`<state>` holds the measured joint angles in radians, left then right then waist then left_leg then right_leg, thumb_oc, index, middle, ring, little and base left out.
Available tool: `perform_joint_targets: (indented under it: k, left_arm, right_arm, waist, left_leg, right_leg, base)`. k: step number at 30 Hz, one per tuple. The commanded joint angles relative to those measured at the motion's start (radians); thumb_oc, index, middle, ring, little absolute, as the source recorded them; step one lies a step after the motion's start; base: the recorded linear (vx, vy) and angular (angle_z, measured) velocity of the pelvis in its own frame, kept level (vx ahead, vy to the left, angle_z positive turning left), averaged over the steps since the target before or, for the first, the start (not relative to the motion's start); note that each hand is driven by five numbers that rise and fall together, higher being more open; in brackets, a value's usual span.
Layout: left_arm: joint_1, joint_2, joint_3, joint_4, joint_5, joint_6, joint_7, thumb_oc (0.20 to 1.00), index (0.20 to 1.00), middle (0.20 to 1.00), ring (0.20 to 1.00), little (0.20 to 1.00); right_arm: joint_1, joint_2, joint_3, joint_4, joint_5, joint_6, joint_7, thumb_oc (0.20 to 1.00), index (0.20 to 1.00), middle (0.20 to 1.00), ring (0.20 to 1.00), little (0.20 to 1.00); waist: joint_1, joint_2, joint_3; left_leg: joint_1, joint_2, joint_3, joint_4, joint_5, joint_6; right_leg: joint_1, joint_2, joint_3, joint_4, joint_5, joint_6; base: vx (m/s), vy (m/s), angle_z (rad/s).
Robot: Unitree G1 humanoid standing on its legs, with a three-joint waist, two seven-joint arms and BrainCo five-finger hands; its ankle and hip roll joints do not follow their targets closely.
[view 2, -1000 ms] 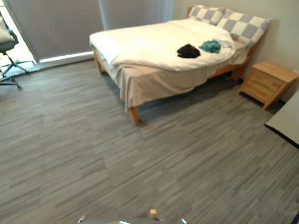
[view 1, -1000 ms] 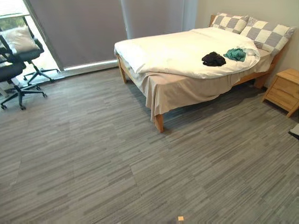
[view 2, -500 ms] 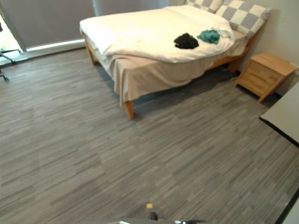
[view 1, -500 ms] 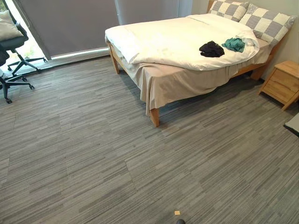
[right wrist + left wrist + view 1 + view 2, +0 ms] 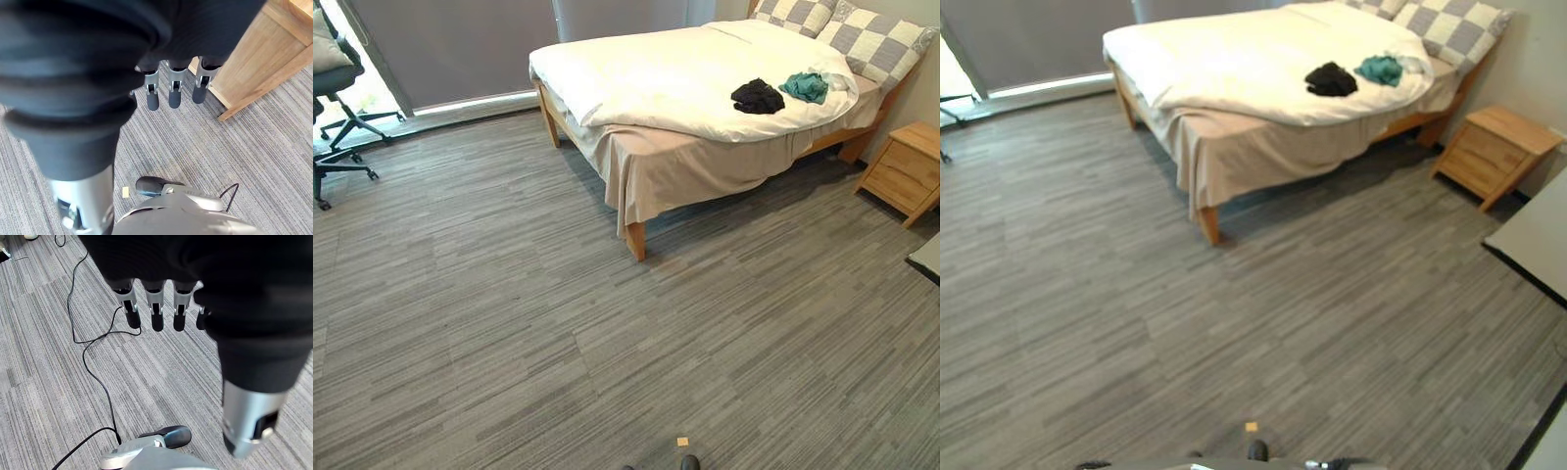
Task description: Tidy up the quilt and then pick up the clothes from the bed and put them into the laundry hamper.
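Bedroom, w/ a work corner: wooden bed (image 5: 636, 235) w/ cream quilt (image 5: 675, 78) & checked pillows (image 5: 881, 44), wooden nightstand (image 5: 904, 171) beside it, grey striped carpet floor (image 5: 509, 323), office chair (image 5: 333, 98) by blind-covered window (image 5: 460, 44).

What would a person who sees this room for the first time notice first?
Most striking is the bed at the far side of the grey floor, covered by a pale quilt. Two crumpled garments lie on the quilt near the checkered pillows: a black one and, beside it, a teal one. A wooden nightstand stands beside the head of the bed.
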<state>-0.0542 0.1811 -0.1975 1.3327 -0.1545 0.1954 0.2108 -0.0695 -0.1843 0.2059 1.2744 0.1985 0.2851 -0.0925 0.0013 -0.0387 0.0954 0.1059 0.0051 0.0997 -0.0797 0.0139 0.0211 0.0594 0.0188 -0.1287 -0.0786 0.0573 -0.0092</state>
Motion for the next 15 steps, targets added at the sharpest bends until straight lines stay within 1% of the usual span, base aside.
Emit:
perform_joint_targets:
  k: [1,4,7,8,9,10,12,13,14,15]
  left_arm:
    - [-0.040,-0.046,-0.009,0.051,-0.023,-0.007,0.033,1.000,1.000,1.000,1.000,1.000]
    - [-0.033,-0.042,-0.005,0.039,-0.031,-0.005,0.030,1.000,1.000,1.000,1.000,1.000]
    - [-0.032,-0.036,-0.004,0.027,-0.036,0.000,0.023,1.000,1.000,1.000,1.000,1.000]
    - [-0.046,-0.028,-0.006,0.019,-0.030,0.005,0.017,1.000,1.000,1.000,1.000,1.000]
    - [-0.049,-0.025,-0.007,0.017,-0.028,0.005,0.016,1.000,1.000,1.000,1.000,1.000]
    - [-0.055,-0.019,-0.012,0.014,-0.023,0.004,0.011,1.000,1.000,1.000,1.000,1.000]
    - [-0.064,-0.012,-0.025,0.008,-0.025,0.005,0.010,1.000,1.000,1.000,1.000,1.000]
    - [-0.065,-0.011,-0.026,0.007,-0.026,0.008,0.011,1.000,1.000,1.000,1.000,1.000]
    - [-0.068,0.002,-0.038,0.003,-0.048,0.017,0.011,1.000,1.000,1.000,1.000,1.000]
    - [-0.066,0.009,-0.036,-0.001,-0.050,0.021,0.007,1.000,1.000,1.000,1.000,1.000]
  right_arm:
    - [-0.040,0.015,0.035,0.056,0.001,0.010,-0.022,1.000,1.000,1.000,1.000,1.000]
    - [-0.046,0.012,0.033,0.058,0.000,0.010,-0.029,1.000,1.000,1.000,1.000,1.000]
    - [-0.056,0.007,0.026,0.056,0.016,0.009,-0.037,1.000,1.000,1.000,1.000,1.000]
    - [-0.070,0.001,0.019,0.049,0.032,0.003,-0.041,1.000,1.000,1.000,1.000,1.000]
    - [-0.073,0.000,0.019,0.046,0.036,0.004,-0.041,1.000,1.000,1.000,1.000,1.000]
    - [-0.076,-0.003,0.018,0.044,0.046,-0.004,-0.037,1.000,1.000,1.000,1.000,1.000]
    - [-0.072,-0.012,0.012,0.039,0.064,-0.013,-0.032,1.000,1.000,1.000,1.000,1.000]
    - [-0.071,-0.013,0.012,0.038,0.064,-0.013,-0.030,1.000,1.000,1.000,1.000,1.000]
    - [-0.064,-0.015,0.010,0.040,0.062,-0.013,-0.010,1.000,1.000,1.000,1.000,1.000]
    - [-0.059,-0.009,0.011,0.040,0.060,-0.009,-0.008,1.000,1.000,1.000,1.000,1.000]
  waist:
    - [0.000,-0.019,-0.007]
    - [0.005,-0.018,0.006]
    - [0.013,-0.012,0.031]
    - [0.018,0.000,0.063]
    - [0.018,0.002,0.069]
    - [0.012,0.010,0.085]
    - [-0.004,0.032,0.121]
    - [-0.005,0.033,0.125]
    - [-0.016,0.031,0.162]
    - [-0.018,0.019,0.173]
  left_leg:
    - [-0.021,-0.014,-0.033,-0.008,-0.030,0.001]
    - [-0.027,-0.011,-0.028,0.026,-0.036,0.008]
    - [-0.062,-0.011,-0.020,0.088,-0.049,0.023]
    - [-0.100,-0.010,-0.010,0.137,-0.061,0.048]
    - [-0.106,-0.010,-0.007,0.143,-0.063,0.055]
    - [-0.116,-0.012,-0.007,0.158,-0.076,0.071]
    - [-0.127,-0.010,-0.013,0.188,-0.096,0.094]
    - [-0.130,-0.010,-0.013,0.192,-0.097,0.096]
    - [-0.136,-0.015,-0.019,0.232,-0.117,0.100]
    - [-0.135,-0.021,-0.022,0.247,-0.126,0.093]
  right_leg:
    - [0.020,-0.085,0.016,-0.004,0.018,0.122]
    - [0.009,-0.103,0.016,0.036,0.008,0.124]
    - [-0.020,-0.138,0.003,0.131,-0.017,0.127]
    - [-0.067,-0.166,-0.001,0.279,-0.051,0.128]
    - [-0.080,-0.172,0.001,0.310,-0.051,0.130]
    - [-0.132,-0.182,0.015,0.425,-0.024,0.130]
    - [-0.257,-0.179,0.051,0.665,0.042,0.126]
    - [-0.271,-0.180,0.055,0.681,0.049,0.126]
    - [-0.356,-0.201,0.052,0.699,0.124,0.134]
    - [-0.364,-0.211,0.043,0.626,0.149,0.143]
  base:
    - [0.03,0.070,0.00]
    - [0.02,0.083,0.00]
    - [-0.03,0.157,-0.02]
    - [-0.04,0.184,-0.02]
    - [-0.03,0.222,-0.05]
    - [0.03,0.162,-0.09]
    - [0.04,0.161,-0.14]
    - [0.13,0.071,-0.05]
    - [0.22,-0.029,0.02]
    - [0.32,-0.105,0.13]
